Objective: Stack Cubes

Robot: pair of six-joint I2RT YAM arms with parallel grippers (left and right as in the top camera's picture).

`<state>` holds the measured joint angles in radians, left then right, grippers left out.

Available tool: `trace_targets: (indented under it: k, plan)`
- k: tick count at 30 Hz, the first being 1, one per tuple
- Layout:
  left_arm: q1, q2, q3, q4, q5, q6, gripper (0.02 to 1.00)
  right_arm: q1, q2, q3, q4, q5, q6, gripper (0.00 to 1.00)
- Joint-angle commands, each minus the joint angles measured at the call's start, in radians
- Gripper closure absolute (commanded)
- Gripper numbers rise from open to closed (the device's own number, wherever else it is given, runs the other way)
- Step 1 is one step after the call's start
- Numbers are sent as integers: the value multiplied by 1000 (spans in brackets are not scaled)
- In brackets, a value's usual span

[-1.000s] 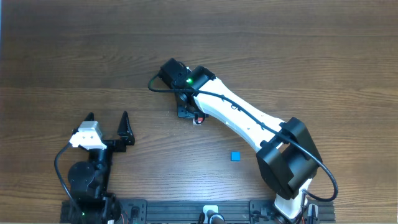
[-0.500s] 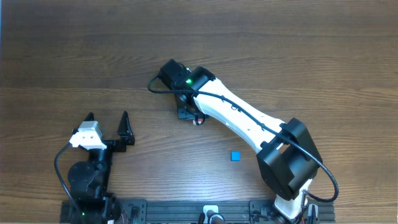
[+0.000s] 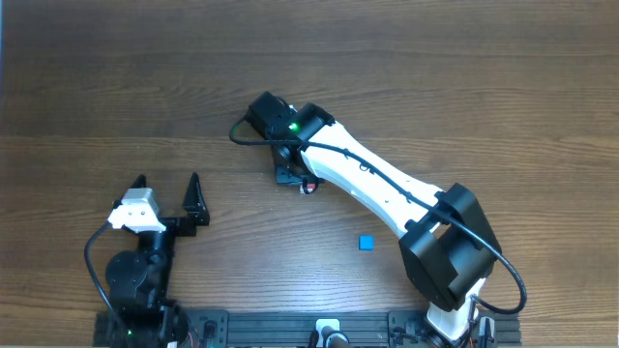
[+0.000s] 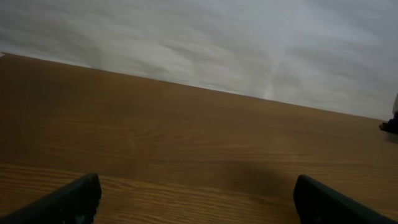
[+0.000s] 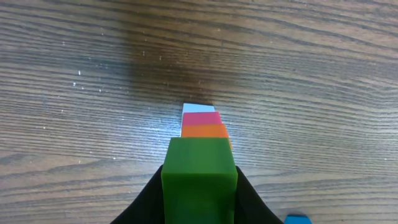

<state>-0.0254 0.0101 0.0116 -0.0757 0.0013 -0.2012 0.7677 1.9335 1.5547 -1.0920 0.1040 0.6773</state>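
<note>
Right gripper (image 5: 199,208) pinching green cube (image 5: 199,163), stack (image 5: 203,123) below

No readable text, labels, numbers or signs appear on the cubes, the arms or the wooden bench (image 3: 464,87).

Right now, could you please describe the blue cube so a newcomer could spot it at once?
On the wooden table, follow the right arm down its white link to its black joint. Just left of it the blue cube lies alone on bare wood. Unlike the green cube in the right hand, stacked on the orange cube and pink cube, nothing touches it.
</note>
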Motion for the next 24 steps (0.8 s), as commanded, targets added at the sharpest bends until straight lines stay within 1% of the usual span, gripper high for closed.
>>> trace_targets:
  k: [1, 24]
  plan:
    - [6, -7, -6, 0, 10, 14, 18, 6, -21, -5, 4, 3, -1, 989]
    - [6, -7, -6, 0, 10, 14, 18, 6, 16, -6, 6, 2, -1, 991]
